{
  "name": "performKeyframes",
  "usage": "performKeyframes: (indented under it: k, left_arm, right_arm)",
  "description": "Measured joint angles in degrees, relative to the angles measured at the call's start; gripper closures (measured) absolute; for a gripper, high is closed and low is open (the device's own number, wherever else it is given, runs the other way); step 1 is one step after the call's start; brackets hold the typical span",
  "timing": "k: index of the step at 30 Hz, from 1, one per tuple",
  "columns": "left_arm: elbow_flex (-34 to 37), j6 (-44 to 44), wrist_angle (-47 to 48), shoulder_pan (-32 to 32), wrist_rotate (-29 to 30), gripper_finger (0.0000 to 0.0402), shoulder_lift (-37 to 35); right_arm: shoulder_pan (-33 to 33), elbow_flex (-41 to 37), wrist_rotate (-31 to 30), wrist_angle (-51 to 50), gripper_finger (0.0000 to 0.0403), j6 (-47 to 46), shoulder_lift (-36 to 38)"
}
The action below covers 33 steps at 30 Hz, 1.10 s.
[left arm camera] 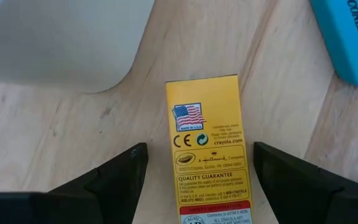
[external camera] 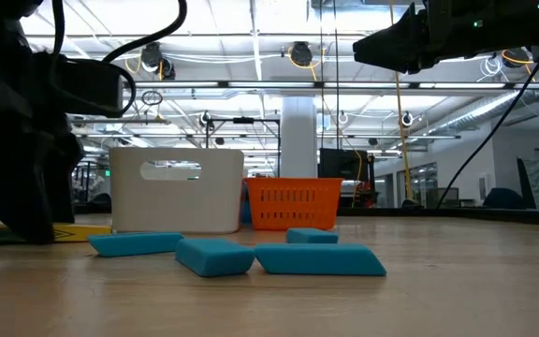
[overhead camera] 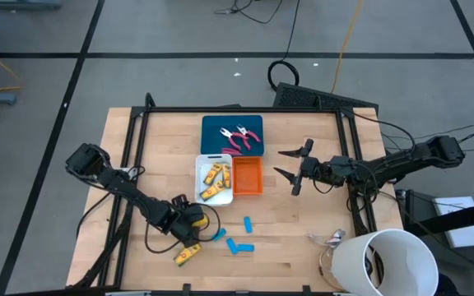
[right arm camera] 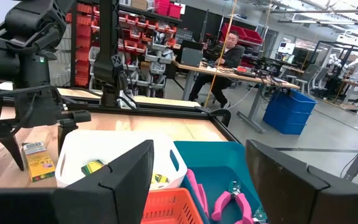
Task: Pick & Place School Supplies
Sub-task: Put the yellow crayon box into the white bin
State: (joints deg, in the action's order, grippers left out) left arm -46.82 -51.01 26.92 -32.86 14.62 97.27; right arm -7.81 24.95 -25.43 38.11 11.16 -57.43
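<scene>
One yellow box is lying flat on the desk between my left gripper's wide-open, empty fingers; I am aiming to stay centred and square before closing. My right gripper is waiting open beside the trays.

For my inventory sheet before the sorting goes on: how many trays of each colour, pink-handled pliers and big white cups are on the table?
Teal tray: 1
White tray: 1
Orange tray: 1
Pink-handled pliers: 3, all in the teal tray
Big white cup: 1
Total: 7
</scene>
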Motion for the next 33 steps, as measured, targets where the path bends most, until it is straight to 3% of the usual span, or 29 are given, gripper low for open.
performKeyframes:
  k: [7, 19, 33]
  left_arm:
    - [0.06, -0.05, 0.14, 0.0, -0.53, 0.0107, 0.08]
    - [0.1, 1.01, -0.03, 0.0, -0.19, 0.019, -0.03]
    - [0.26, 0.2, 2.82, 0.23, -3.15, 0.0224, -7.72]
  right_arm:
    - [0.0, 0.0, 0.0, 0.0, 0.0156, 0.0, 0.0]
    - [0.0, 0.0, 0.0, 0.0, 0.0156, 0.0, 0.0]
    - [0.0, 0.0, -0.02, 0.02, 0.0156, 0.0, 0.0]
